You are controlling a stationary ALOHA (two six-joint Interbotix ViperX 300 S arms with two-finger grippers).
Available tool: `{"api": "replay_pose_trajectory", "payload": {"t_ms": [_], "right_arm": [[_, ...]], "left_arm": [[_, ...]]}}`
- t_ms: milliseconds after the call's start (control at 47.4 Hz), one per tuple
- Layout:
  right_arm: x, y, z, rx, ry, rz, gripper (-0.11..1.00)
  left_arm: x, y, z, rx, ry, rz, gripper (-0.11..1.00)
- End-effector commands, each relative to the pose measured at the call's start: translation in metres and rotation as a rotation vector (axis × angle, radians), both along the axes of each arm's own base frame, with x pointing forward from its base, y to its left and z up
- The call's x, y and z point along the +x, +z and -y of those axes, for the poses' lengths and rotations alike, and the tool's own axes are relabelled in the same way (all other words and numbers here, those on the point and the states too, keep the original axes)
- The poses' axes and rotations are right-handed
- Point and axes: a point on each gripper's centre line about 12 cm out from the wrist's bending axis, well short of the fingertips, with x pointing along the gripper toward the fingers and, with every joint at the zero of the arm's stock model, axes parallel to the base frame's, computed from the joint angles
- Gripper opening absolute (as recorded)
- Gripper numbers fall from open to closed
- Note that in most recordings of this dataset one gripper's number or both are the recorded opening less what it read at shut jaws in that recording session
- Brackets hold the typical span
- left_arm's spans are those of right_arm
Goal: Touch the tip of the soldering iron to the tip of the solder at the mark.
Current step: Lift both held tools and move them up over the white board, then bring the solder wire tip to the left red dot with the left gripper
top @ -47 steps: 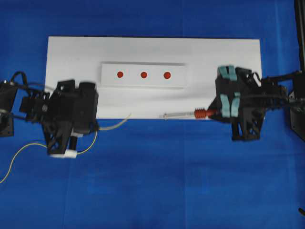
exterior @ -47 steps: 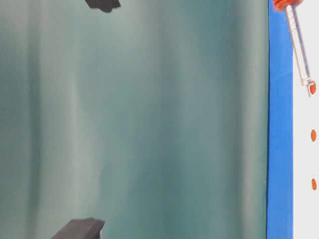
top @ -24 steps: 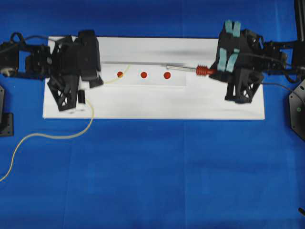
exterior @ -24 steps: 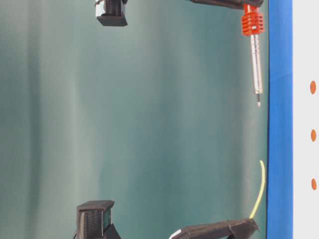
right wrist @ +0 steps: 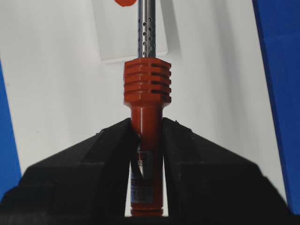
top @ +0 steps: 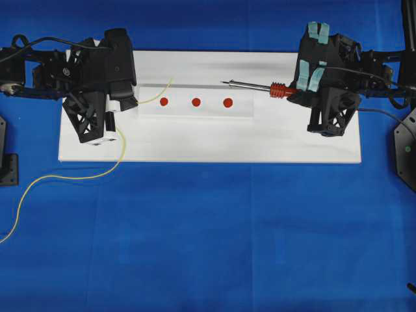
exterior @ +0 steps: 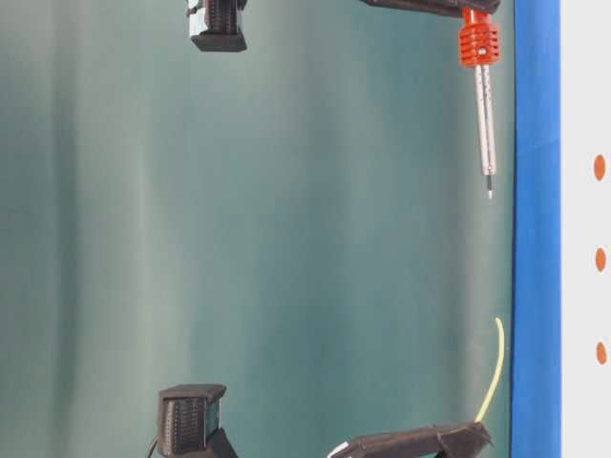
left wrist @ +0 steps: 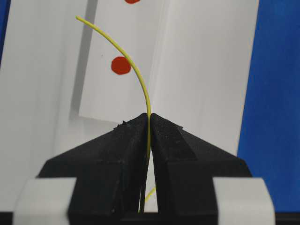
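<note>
Blue cloth (top: 214, 247) covers the table, and on it lies a white board (top: 195, 140) with a smaller white strip (top: 195, 112) bearing three red dots (top: 195, 102) in a row. At the board's left end the left gripper (left wrist: 149, 123) is pinched tight on the solder (left wrist: 126, 56): the wrist view shows the thin yellow wire running up through the seam between the two black jaws and curving out ahead of them, its free end above the nearest dot and clear of the strip. Overhead, the rest of the wire trails from under the gripper across the cloth toward the left edge. At the right end the right gripper (right wrist: 146, 136) clamps the soldering iron (right wrist: 146, 108) by its smooth red-orange handle, the ribbed collar just forward of the jaws and the perforated silver shaft pointing toward the dots. A small label on the handle sits between the jaws; its print looks too fine to read. Only the table-level view shows height: iron and solder both hang above the surface, their tips well apart. Overhead, the iron's dark tip lies just above the right-hand dot.
</note>
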Motion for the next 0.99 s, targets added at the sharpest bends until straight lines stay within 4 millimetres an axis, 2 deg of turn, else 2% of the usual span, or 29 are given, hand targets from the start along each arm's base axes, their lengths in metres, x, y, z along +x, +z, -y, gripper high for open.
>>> {"api": "replay_pose_trajectory", "payload": {"t_ms": [0,337,612,970], "right_arm": [[0.006,0.015,0.002,-0.016,0.001,0.047,0.06],[0.005,0.014,0.002,-0.014,-0.001,0.041,0.06],[0.006,0.014,0.002,-0.013,0.001,0.039,0.06],[0.009,0.014,0.003,-0.015,0.002,0.036,0.06]], "left_arm": [[0.001,0.01,0.0,0.004,0.0,0.033,0.02],[0.004,0.006,0.012,-0.009,-0.025,0.023,0.02],[0.0,-0.021,0.015,-0.061,0.016,-0.041,0.02],[-0.001,-0.036,0.025,-0.09,0.018,-0.025,0.02]]}}
